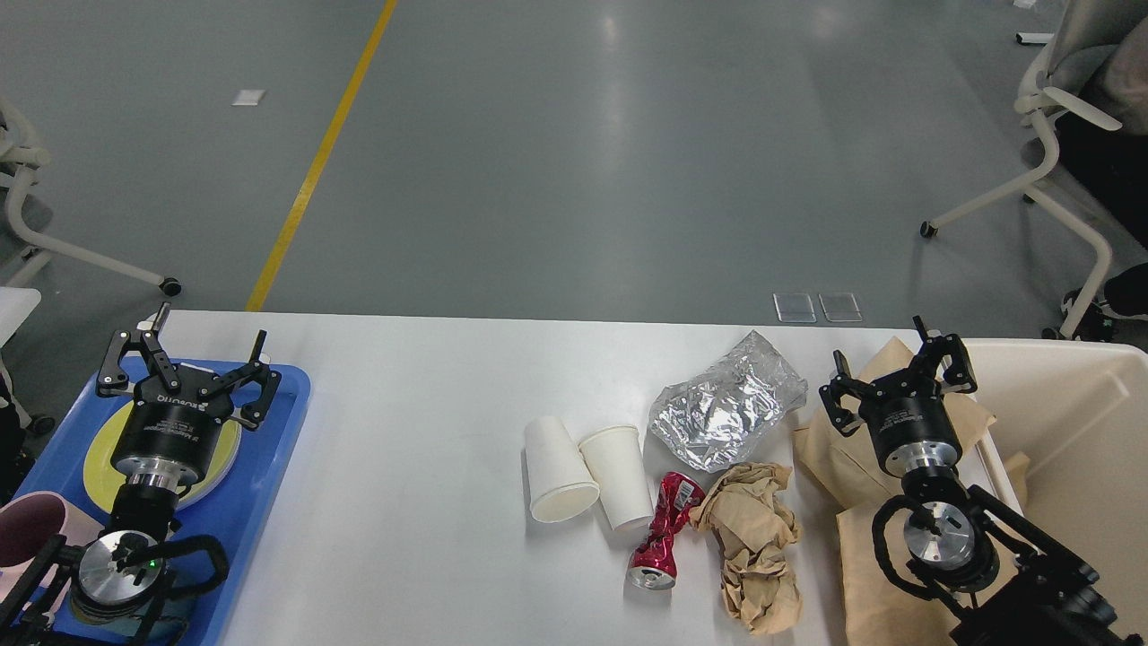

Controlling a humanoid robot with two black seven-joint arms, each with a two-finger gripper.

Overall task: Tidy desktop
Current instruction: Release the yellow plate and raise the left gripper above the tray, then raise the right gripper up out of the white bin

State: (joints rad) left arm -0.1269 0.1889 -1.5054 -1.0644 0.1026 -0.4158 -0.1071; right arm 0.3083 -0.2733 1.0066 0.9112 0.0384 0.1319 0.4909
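Observation:
The white desktop spans the view. On it lie two white paper cups side by side, a crushed red can, crumpled brown paper and a crinkled silver foil bag. My left gripper is open above the blue tray, over a yellow-green plate. My right gripper is open over brown paper bags at the table's right end, with nothing between its fingers.
A cream bin stands at the right edge of the table. A pink cup sits at the tray's near left. Office chairs stand on the grey floor beyond, at right and at far left.

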